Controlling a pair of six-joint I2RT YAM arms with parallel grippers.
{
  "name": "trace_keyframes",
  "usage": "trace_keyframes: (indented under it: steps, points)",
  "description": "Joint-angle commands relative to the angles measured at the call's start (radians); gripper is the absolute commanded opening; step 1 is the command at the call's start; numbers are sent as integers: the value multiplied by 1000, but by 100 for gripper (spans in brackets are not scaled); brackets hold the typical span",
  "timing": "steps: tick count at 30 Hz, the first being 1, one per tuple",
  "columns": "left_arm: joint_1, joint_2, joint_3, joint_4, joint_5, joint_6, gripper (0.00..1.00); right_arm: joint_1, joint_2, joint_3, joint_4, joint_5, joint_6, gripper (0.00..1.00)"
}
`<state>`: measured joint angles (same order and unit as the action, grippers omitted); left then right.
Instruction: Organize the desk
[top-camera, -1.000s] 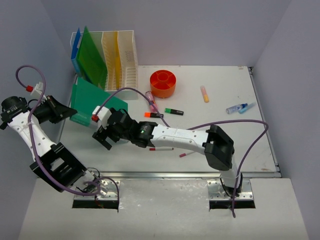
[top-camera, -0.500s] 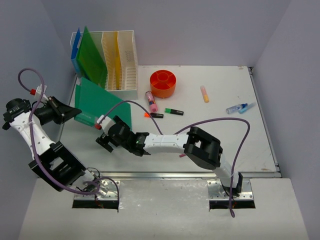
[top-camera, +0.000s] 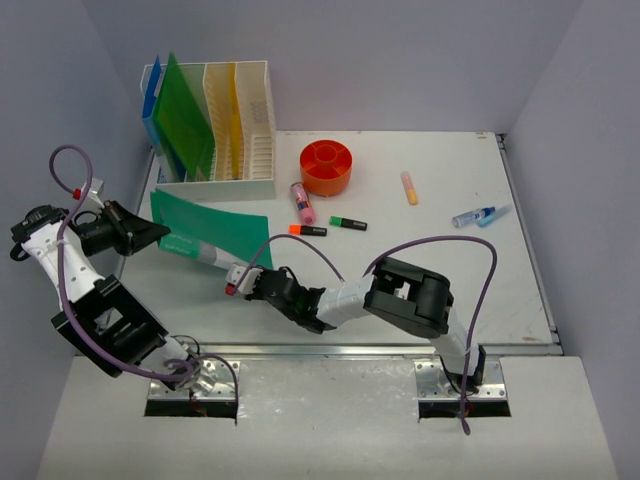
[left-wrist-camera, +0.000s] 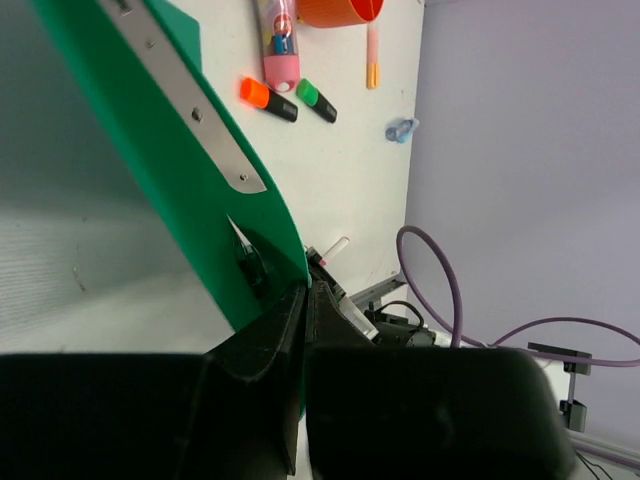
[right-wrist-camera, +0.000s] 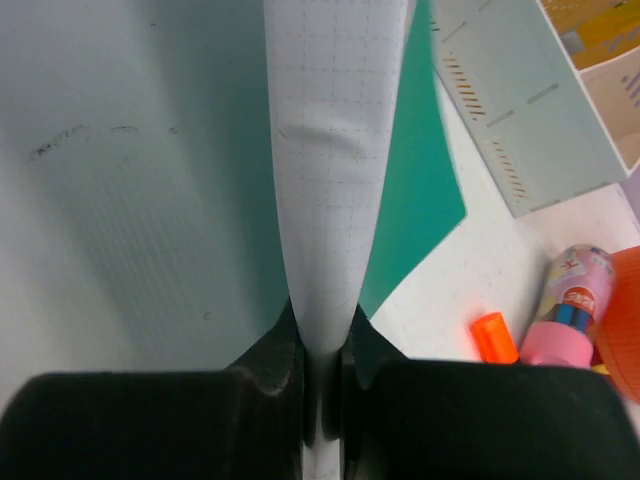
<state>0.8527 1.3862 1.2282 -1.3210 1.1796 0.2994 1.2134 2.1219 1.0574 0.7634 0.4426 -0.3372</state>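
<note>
Top external view is showing the left gripper (left-wrist-camera: 305, 300) and right gripper (right-wrist-camera: 322, 350) both pinching a teal-green plastic folder (top-camera: 210, 225) above the large white flat desk (top-camera: 470, 290) beneath them; stubby highlighters (top-camera: 348, 223) are lying loose, so tidying is looking unfinished.

You are looking into a lab test cell: pale lavender walls (top-camera: 350, 60) are enclosing the white desk (top-camera: 450, 160), with a metal rail (top-camera: 330, 350) running along 6 o'clock.

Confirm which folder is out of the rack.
The teal folder, pinched by the left gripper; the blue folder, light-green folder and yellow folder stand in the white rack.
</note>
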Motion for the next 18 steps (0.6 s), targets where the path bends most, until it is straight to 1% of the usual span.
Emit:
trace_keyframes:
  steps: [1,2,3,4,5,6,7,8,9,10,12,15,16,18]
  points:
    - [-6,25,17,3,51,23,19,-2,-92,-33,237,-25,-164,0]
    - [-6,27,19,3,52,24,25,0,-97,-37,244,-27,-173,0]
    - [-6,25,19,3,55,29,33,0,-100,-37,258,-25,-186,0]
    - [-6,21,17,3,58,44,39,0,-106,-36,258,-25,-195,0]
    - [-6,14,19,3,57,52,42,0,-111,-36,263,-24,-203,0]
    - [-5,0,21,6,61,62,57,-1,-120,-28,251,-15,-204,0]
    - [-5,-16,24,9,63,68,69,-1,-128,-19,241,-6,-202,0]
    - [-6,-32,30,14,64,67,76,0,-134,-9,234,1,-196,0]
    - [-6,-43,34,18,64,69,80,-1,-141,-4,224,11,-190,0]
    - [-6,-58,50,23,64,76,87,0,-153,2,210,20,-183,0]
    - [-6,-100,105,104,41,46,92,-1,-175,11,168,37,-167,0]
    - [-6,-214,140,271,0,-103,99,0,-212,21,109,57,-141,0]
    - [-6,-250,147,324,-21,-139,100,-1,-225,26,82,61,-129,0]
    - [-6,-335,149,498,-98,-231,100,-10,-269,43,-15,65,-88,0]
